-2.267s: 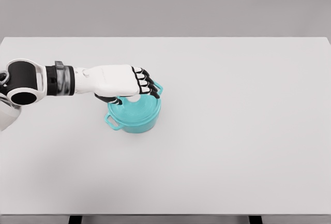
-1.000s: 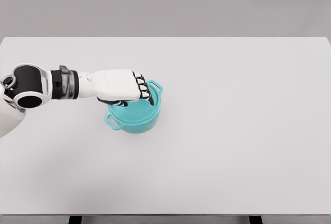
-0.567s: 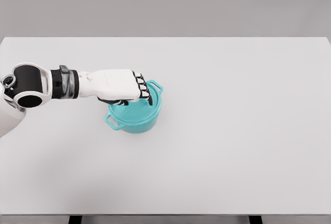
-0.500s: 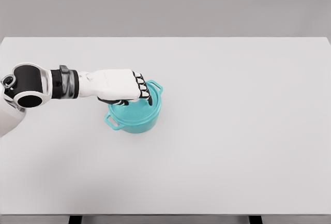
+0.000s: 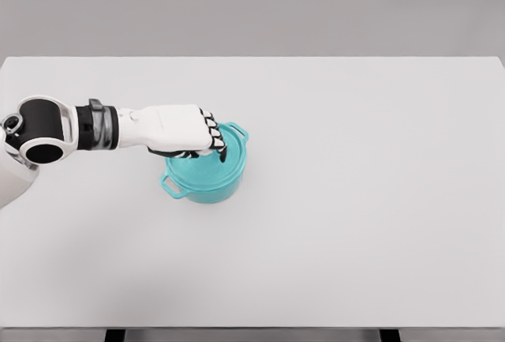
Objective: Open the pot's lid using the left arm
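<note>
one tabletop (image 5: 355,200): broad, flat, matte pale grey, smooth, spanning nearly the whole head view; plain grey wall behind it

one arm in view, the left arm (image 5: 87,127): glossy white shell segments, a black cylindrical joint, a metallic grey wrist band; enters from the left edge and reaches right

one pot (image 5: 207,178): round, smooth teal, squat, standing on the tabletop left of centre; two loop handles, one at lower left, one at upper right

one lid (image 5: 211,168): same teal, shallow dome with concentric ridges, seated on the pot

one left hand (image 5: 183,129): white back, black finger joints; it lies over the lid's upper left part; fingers (image 5: 215,138) curled down at the lid's centre, narrow; the knob itself is hidden under them, so cannot tell whether they grip it
</note>
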You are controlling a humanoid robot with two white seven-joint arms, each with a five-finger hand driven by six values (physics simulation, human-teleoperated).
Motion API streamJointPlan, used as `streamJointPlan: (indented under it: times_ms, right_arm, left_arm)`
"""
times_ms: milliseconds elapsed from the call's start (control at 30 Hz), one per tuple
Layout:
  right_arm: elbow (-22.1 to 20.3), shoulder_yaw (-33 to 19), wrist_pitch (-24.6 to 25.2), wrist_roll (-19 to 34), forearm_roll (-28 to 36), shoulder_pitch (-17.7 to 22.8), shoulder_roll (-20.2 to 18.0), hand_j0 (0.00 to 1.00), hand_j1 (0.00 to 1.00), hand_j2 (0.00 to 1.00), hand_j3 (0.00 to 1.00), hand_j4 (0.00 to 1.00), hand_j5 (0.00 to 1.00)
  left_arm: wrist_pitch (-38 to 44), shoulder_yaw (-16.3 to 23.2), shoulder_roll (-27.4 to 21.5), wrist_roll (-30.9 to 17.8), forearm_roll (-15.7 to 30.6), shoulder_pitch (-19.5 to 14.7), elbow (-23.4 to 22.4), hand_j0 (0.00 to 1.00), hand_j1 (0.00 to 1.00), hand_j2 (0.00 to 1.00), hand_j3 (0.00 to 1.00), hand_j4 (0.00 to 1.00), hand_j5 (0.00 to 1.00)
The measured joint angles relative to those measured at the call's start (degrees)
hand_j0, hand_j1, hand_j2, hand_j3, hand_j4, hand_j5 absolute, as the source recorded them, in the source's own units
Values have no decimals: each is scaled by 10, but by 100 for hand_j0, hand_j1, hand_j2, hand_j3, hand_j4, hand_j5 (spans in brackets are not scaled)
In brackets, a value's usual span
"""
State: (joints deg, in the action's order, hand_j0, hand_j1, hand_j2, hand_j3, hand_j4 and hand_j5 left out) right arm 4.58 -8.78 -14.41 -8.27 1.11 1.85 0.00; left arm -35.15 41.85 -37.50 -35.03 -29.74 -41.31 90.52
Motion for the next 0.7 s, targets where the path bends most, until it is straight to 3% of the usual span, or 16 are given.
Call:
streamJointPlan:
  times_ms: [533, 700]
  right_arm:
    - [0, 0, 0, 0, 0, 0, 0, 100, 100, 100, 100, 100, 100]
    - [0, 0, 0, 0, 0, 0, 0, 100, 100, 100, 100, 100, 100]
  left_arm:
    - [0, -4, 6, 0, 3, -2, -12, 53, 53, 53, 53, 53, 53]
    - [0, -11, 2, 0, 26, -8, -12, 53, 53, 53, 53, 53, 53]
